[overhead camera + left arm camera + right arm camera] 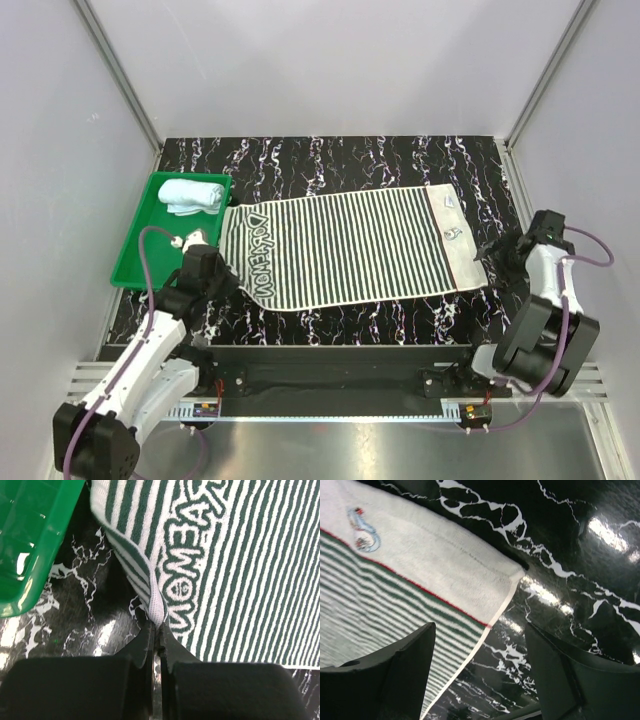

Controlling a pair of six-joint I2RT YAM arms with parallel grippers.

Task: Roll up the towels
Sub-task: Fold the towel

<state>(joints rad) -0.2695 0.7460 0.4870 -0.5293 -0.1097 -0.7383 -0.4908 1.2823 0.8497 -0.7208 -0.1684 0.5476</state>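
At the far left of the desk [400, 160] sits a green tray [130, 262], and in its far corner lies the blue towel [193, 194], bunched into a soft lump. Just right of the tray, the striped towel [340, 250] lies spread flat across the middle of the desk, its long side running left to right and tilted a little, so that the right end sits farther back. Its left end almost touches the tray and carries a band of large lettering. The middle is all dark-and-white stripes. The right end is a plain white band set off by a thin red line, with a small stitched emblem on it.

The left hand [156, 630] is closed on the near part of the striped towel's left edge. The hem is drawn up into a narrow fold and pinched between the two fingers, beside the lettering, with the tray close by on the left.

The right hand [479, 640] is at the towel's near right corner with its fingers spread wide, gripping nothing. The towel's edge and the bare desk show between them.
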